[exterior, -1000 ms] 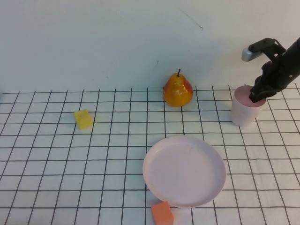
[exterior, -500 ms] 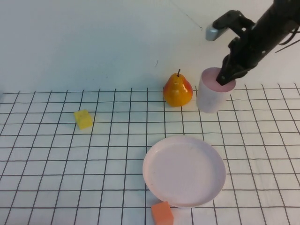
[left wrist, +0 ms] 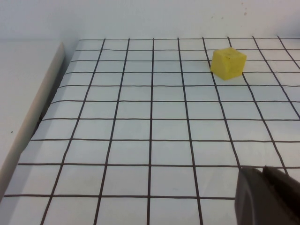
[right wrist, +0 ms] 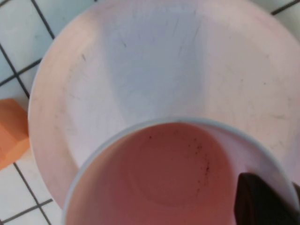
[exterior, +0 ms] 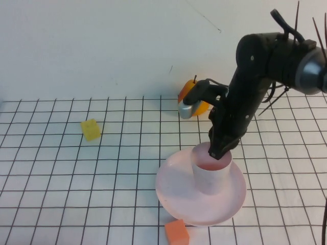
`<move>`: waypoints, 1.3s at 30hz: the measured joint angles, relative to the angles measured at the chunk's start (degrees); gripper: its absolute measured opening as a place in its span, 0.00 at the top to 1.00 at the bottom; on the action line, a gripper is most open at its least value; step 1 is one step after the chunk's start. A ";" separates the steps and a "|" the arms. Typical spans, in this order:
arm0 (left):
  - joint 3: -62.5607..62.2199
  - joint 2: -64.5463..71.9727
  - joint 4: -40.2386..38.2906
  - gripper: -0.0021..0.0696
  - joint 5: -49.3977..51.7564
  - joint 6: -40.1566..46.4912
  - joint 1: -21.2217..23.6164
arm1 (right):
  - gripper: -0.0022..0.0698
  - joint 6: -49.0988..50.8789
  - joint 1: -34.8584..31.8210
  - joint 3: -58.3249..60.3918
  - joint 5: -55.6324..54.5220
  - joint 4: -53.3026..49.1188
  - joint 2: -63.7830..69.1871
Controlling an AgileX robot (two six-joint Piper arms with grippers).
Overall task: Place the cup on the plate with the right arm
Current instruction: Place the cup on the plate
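Pink matte cup (exterior: 211,171) stands upright on the round plate (exterior: 173,191), the right gripper (exterior: 220,148) pinching its rim; one pear (exterior: 196,104), two cubes. Left wrist view: left gripper (left wrist: 267,197), fingers unclear. Right wrist view: cup's open mouth (right wrist: 168,173) above the shallow-rimmed plate.

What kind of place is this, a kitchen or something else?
Probably a robot test bench, not a kitchen: a grid-lined table, the right gripper holding a cup over a plate, the left gripper parked low.
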 joint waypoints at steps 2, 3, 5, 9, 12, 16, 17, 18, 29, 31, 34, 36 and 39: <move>0.00 0.00 0.00 0.97 0.00 0.00 0.00 | 0.93 -0.37 0.07 3.24 -2.81 0.13 -0.74; 0.00 0.00 0.00 0.97 0.00 0.00 0.00 | 0.93 -0.80 0.07 4.72 -4.35 0.59 -1.04; 0.00 0.00 0.00 0.97 0.00 0.00 0.00 | 0.93 -2.00 0.07 6.19 -6.33 2.27 -1.13; 0.00 0.00 0.00 0.97 0.00 0.00 0.00 | 0.94 -4.82 0.14 6.70 -8.79 5.69 -1.13; 0.00 0.00 0.00 0.97 0.00 0.00 0.00 | 0.94 -5.86 0.21 6.70 -9.87 5.72 -1.13; 0.00 0.00 0.00 0.97 0.00 0.00 0.00 | 0.94 -6.64 0.21 6.71 -10.21 4.50 -1.13; 0.00 0.00 0.00 0.97 0.00 0.00 0.00 | 0.94 -7.13 0.21 6.71 -10.21 4.50 -1.13; 0.00 0.00 0.00 0.97 0.00 0.00 0.00 | 0.94 -7.42 0.21 6.71 -10.21 4.50 -1.13; 0.00 0.00 0.00 0.97 0.00 0.00 0.00 | 0.63 -11.02 0.21 6.71 -9.63 4.50 -1.13; 0.00 0.00 0.00 0.97 0.00 0.00 0.00 | 0.55 -11.02 0.21 6.58 -9.49 4.50 -1.13; 0.00 0.00 0.00 0.97 0.00 0.00 0.00 | 0.50 -10.92 0.21 4.41 -7.38 4.50 -1.13; 0.00 0.00 0.00 0.97 0.00 0.00 0.00 | 0.49 -10.60 0.21 1.35 -5.13 4.50 -1.40; 0.00 0.00 0.00 0.97 0.00 0.00 0.00 | 0.48 -9.19 0.21 -4.40 -1.01 4.47 -2.84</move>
